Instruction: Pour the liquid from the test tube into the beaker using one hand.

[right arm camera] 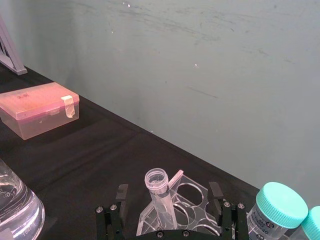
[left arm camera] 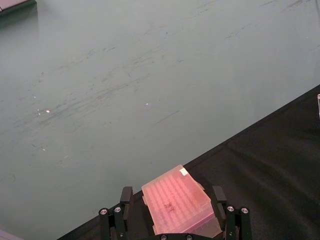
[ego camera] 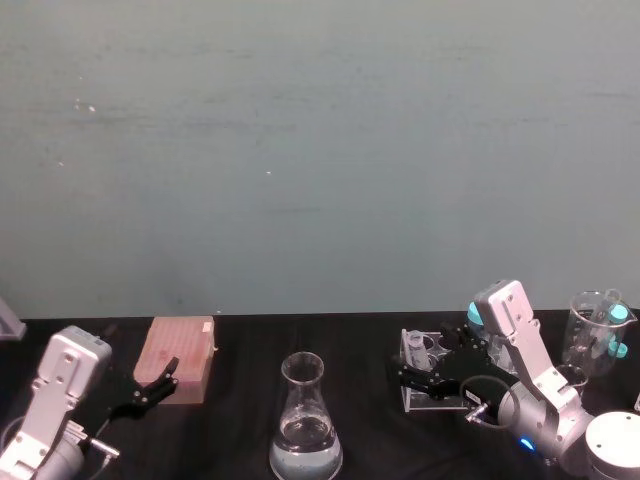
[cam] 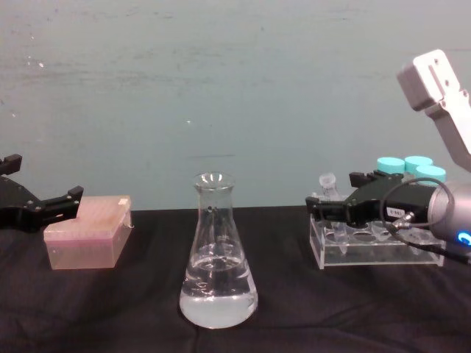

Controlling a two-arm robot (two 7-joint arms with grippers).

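The test tube (right arm camera: 159, 192) stands upright in a clear rack (right arm camera: 195, 192), its mouth open and without a lid; I cannot make out the liquid inside it. My right gripper (right arm camera: 169, 190) is open, its fingers either side of the tube and apart from it; the chest view shows this gripper (cam: 335, 193) level with the tube (cam: 328, 187). The beaker (cam: 216, 257), a conical flask with clear liquid in its base, stands mid-table to the left of the rack (ego camera: 430, 398). My left gripper (ego camera: 150, 385) rests open at the far left.
A pink lidded box (cam: 87, 232) sits by the left gripper (left arm camera: 171, 194). Teal-capped tubes (cam: 412, 165) stand in the right part of the rack (cam: 368, 246). A glass beaker (ego camera: 595, 335) holding more capped tubes stands at the far right. A teal wall rises behind the black tabletop (ego camera: 230, 440).
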